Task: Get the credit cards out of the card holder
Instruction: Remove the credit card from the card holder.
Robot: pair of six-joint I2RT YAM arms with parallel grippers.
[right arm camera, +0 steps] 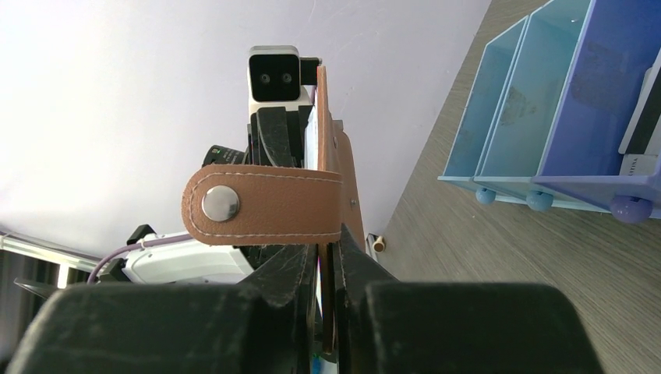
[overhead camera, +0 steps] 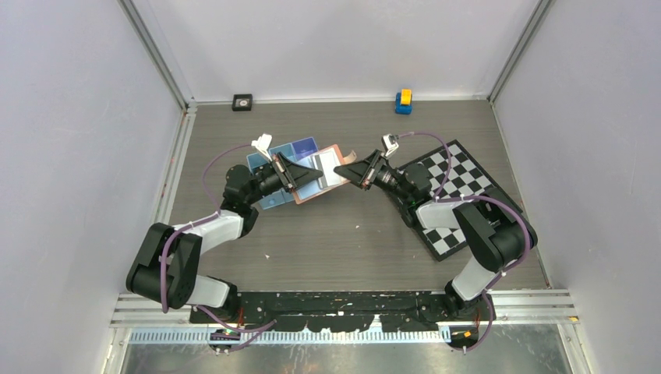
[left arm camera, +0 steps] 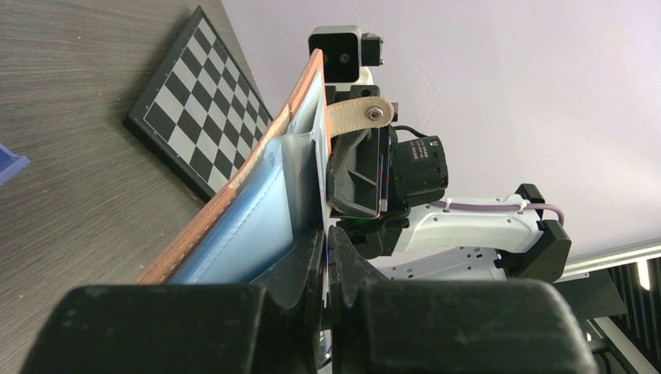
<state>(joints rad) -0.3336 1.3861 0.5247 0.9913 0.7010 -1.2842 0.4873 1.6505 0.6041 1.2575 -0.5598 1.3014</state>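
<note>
The tan-brown card holder (overhead camera: 310,195) hangs open above the table between my two grippers. My left gripper (overhead camera: 315,178) is shut on a thin pale credit card (left arm camera: 322,209), seen edge-on and still reaching into the holder's clear sleeves (left arm camera: 257,226). My right gripper (overhead camera: 352,173) is shut on the holder's brown leather edge (right arm camera: 343,195), just below its strap with the snap stud (right arm camera: 220,204). A pale card face (overhead camera: 334,173) shows inside the open holder. In the wrist views the left gripper (left arm camera: 327,234) and the right gripper (right arm camera: 326,245) have their jaws pressed together.
A blue divided tray (overhead camera: 274,162) lies behind the left gripper and shows in the right wrist view (right arm camera: 546,101), with a card-like item in one compartment. A checkered board (overhead camera: 460,187) lies under the right arm. A small black object (overhead camera: 242,102) and a blue-yellow toy (overhead camera: 403,101) sit at the back wall.
</note>
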